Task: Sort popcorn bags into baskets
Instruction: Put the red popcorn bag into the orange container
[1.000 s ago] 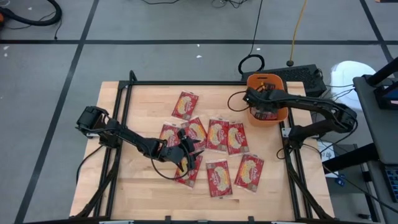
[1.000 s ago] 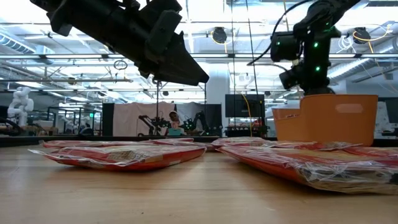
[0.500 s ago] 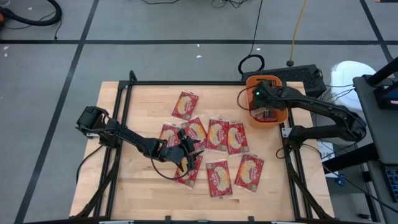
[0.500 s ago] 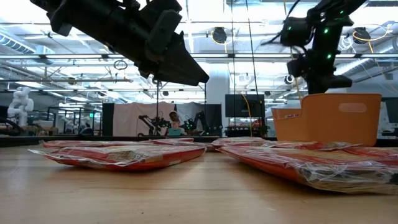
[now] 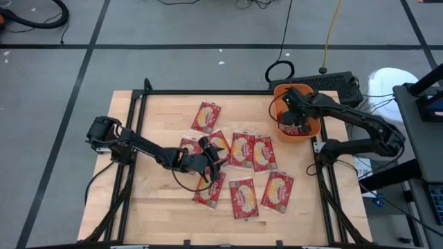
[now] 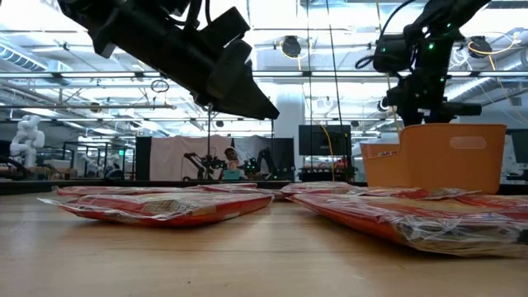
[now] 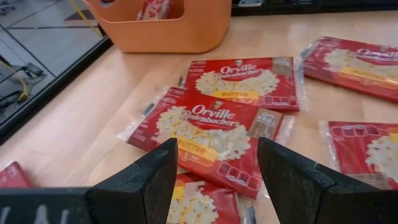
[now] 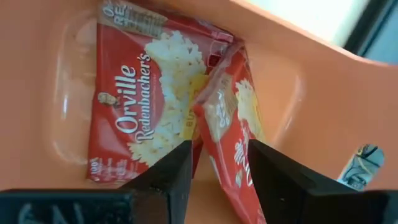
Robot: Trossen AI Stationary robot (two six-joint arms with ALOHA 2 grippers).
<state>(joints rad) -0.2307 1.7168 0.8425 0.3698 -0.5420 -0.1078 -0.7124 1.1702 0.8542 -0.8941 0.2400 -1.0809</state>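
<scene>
Several red popcorn bags [image 5: 243, 197] lie flat on the wooden table. My left gripper [image 5: 209, 161] hangs open just above the middle ones; in the left wrist view [image 7: 217, 171] one bag [image 7: 214, 127] lies beyond its fingers. The orange basket [image 5: 305, 136] stands at the far right corner. My right gripper [image 5: 293, 116] stands open over it, pointing down. In the right wrist view [image 8: 219, 171] one bag [image 8: 134, 112] lies flat on the basket's floor. A second bag [image 8: 231, 118] stands on edge beside it, leaning toward the wall.
A black frame [image 5: 138, 124] runs along the table's edges. Bare wood lies at the table's left and near sides. In the low view the basket [image 6: 450, 157] stands behind the bags at the right, and a person shows far back in the room.
My left gripper has gone a little toward the table's far edge above the middle bags. My right gripper has rolled about over the basket but stayed nearly in place.
</scene>
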